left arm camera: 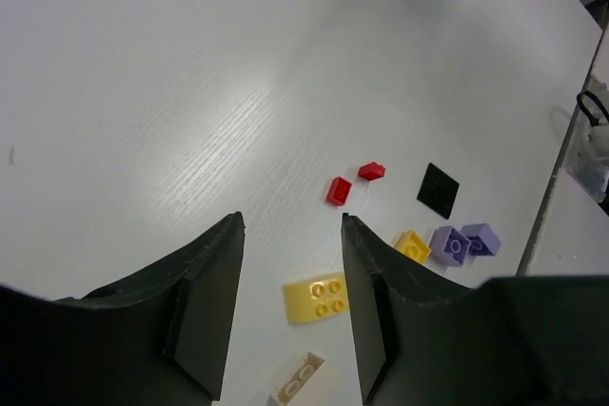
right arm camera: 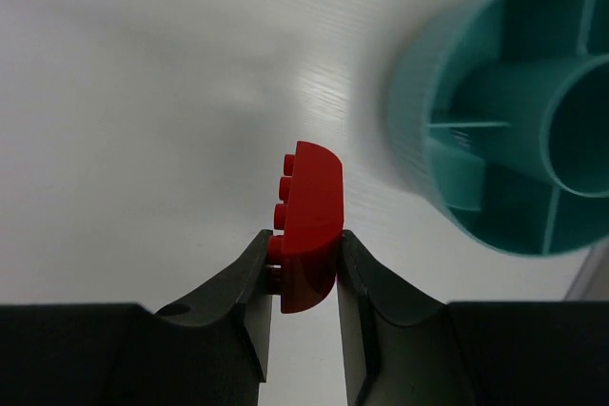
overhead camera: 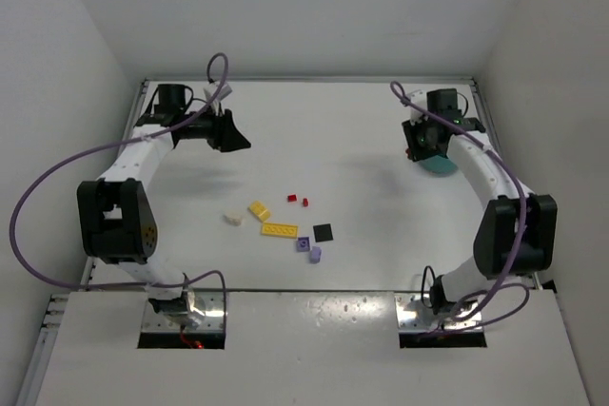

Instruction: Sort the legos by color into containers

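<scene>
Right gripper [right arm camera: 303, 252] pinches red brick [right arm camera: 314, 202] at its fingertips. Teal bowl [right arm camera: 419, 130] is near, ahead-right, not touching. Left gripper [left arm camera: 290, 230] is spread above yellow brick [left arm camera: 317, 298].

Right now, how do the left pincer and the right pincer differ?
The left pincer is open and empty; the right pincer is shut on a red curved plastic brick. The left pincer points toward the loose pieces, with a yellow studded plastic brick showing between its fingers; the right pincer is by the round teal divided bowl, its brick beside the bowl, not over it. Shared: both are black and two-fingered.
</scene>
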{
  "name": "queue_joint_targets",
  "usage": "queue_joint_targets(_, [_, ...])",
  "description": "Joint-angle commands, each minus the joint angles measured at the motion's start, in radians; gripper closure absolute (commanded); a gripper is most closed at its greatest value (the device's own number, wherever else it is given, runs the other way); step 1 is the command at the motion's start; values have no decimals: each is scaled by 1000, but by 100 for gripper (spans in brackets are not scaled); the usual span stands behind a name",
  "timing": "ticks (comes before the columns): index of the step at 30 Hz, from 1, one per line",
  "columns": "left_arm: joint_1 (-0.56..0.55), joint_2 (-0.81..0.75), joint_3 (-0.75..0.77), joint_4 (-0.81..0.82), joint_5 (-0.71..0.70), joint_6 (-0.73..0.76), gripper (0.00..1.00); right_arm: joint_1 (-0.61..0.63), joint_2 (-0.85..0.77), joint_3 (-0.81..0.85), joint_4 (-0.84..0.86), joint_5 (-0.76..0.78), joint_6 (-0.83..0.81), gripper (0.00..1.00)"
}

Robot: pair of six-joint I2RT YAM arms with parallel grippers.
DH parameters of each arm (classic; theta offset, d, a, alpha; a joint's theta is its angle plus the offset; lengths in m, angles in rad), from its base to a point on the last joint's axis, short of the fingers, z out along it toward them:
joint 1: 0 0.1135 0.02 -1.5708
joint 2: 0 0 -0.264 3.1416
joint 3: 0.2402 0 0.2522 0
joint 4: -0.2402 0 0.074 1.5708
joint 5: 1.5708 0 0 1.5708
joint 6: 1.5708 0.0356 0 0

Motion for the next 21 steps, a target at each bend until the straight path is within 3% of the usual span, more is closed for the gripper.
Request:
queue_joint_targets(1, [19,-75,-30,41,-23,-2,49,-76,37,74,4,109,52,100])
queue_joint_targets(10, [48,-107,-87,93,-32,-32,49,-193,93,190,-64,154,119,100])
queue_joint_targets(21, [67,-98,-98,135,-32,-62,49,-213,174,221,-102,135,156,100])
